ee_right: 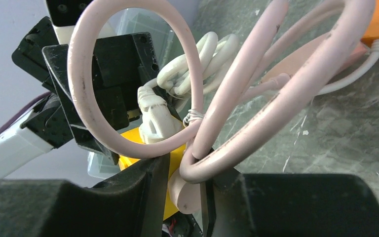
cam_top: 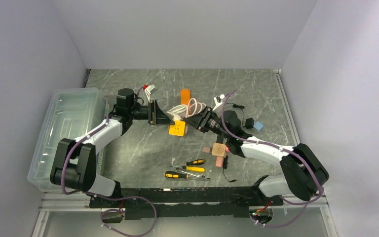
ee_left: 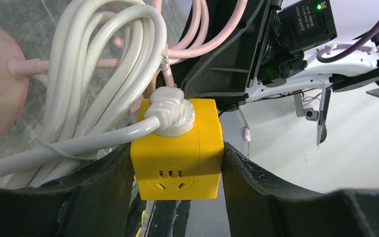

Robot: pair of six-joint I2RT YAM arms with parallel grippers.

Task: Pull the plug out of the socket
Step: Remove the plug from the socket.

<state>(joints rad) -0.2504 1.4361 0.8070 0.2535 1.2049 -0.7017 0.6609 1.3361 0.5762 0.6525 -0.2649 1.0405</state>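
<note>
Left gripper (ee_left: 176, 165) jaws clenched on the yellow socket (ee_left: 182, 143); right gripper (ee_right: 190, 173) jaws closed on a pink plug (ee_right: 181, 195).
Socket sits squarely between the left jaws, one outlet face toward the left wrist camera. White plug (ee_left: 168, 114) is seated in the socket face just beyond the left jaws' tips, and its white cord (ee_left: 79, 79) runs off to one side. Right jaws meet the socket from the opposite side. The pink plug sits between them, touching the socket, and the pink cable (ee_right: 256, 94) loops over them. Left wrist view shows the white plug flush in the socket, which is too small to tell from the top. Right wrist view shows the pink plug in the right jaws, hidden from the left wrist. Only the top view shows screwdrivers (cam_top: 187, 168) on the surface (cam_top: 143, 148), well apart from both jaws.
</note>
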